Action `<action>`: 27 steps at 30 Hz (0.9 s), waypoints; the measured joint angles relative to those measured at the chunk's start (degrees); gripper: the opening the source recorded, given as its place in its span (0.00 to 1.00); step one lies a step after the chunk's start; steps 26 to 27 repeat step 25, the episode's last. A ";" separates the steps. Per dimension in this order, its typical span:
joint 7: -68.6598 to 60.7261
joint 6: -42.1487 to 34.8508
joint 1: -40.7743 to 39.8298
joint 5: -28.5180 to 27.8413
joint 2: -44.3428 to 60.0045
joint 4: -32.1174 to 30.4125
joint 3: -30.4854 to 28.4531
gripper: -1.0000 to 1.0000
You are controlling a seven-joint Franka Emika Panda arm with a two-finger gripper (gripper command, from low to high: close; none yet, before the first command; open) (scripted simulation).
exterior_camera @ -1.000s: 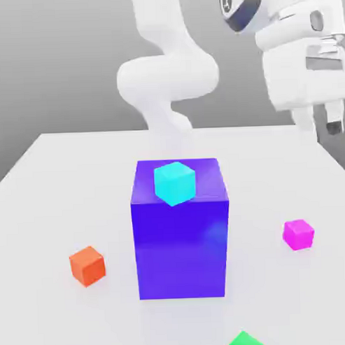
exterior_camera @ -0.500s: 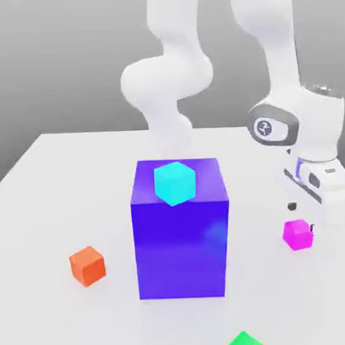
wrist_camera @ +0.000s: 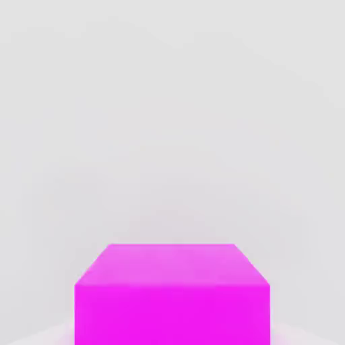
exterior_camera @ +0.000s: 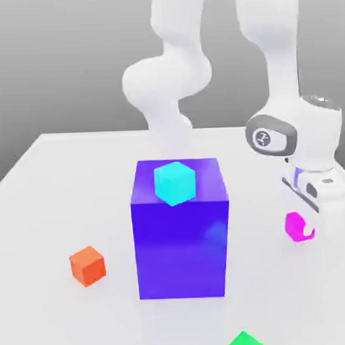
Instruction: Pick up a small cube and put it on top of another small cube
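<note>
Since a moment ago, the white two-finger gripper (exterior_camera: 310, 230) has closed and is now clamped on the small magenta cube (exterior_camera: 297, 227), which sits near the table's edge at the exterior view's right. That likely completes the grasp, leaving lift and stacking. Four small cubes appear: one magenta, one orange (exterior_camera: 87, 266), one green (exterior_camera: 244, 341), partly cropped, and one cyan (exterior_camera: 175, 183), resting on the single large blue block (exterior_camera: 181, 248). One white table (exterior_camera: 78, 199).
</note>
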 joint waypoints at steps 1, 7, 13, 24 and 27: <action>-0.93 -1.65 0.06 1.32 -1.95 -0.28 0.21 0.00; 0.26 -9.37 -8.36 3.16 0.73 10.10 -4.80 0.00; 1.46 -16.70 -15.33 5.52 5.85 22.51 -11.93 0.00; 0.37 -15.70 -23.12 10.50 18.04 33.37 -16.13 1.00; 0.37 -15.70 -23.12 10.50 18.04 33.37 -16.13 1.00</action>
